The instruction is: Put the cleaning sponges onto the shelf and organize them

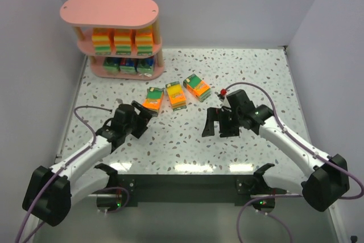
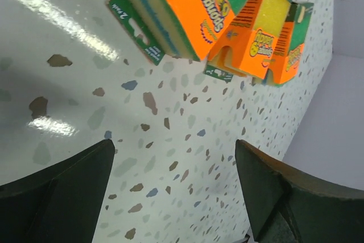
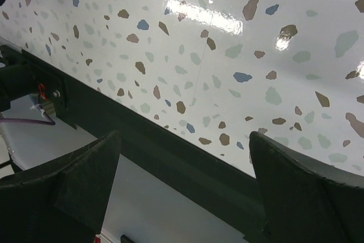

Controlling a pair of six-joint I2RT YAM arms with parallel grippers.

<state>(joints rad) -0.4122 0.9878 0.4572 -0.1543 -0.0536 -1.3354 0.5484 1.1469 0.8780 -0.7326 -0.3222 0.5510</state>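
**Black two-finger left gripper [image 2: 173, 157] spread open, empty**

The matching right gripper [image 1: 219, 124] was likewise held spread, with nothing between its jaws. Three orange plastic-wrapped rectangular sponge packs [image 1: 176, 94] were seen on the speckled white table [image 1: 256, 72], the nearest just beyond the left fingertips. Six more were ranged on the pink three-tier shelf [image 1: 111, 11]. The packs were judged light, soft and slippery, best pinched across the narrow sides

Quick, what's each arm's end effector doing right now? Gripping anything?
Left end effector: open, holding nothing, short of the orange sponge packs.
Right end effector: open, holding nothing.
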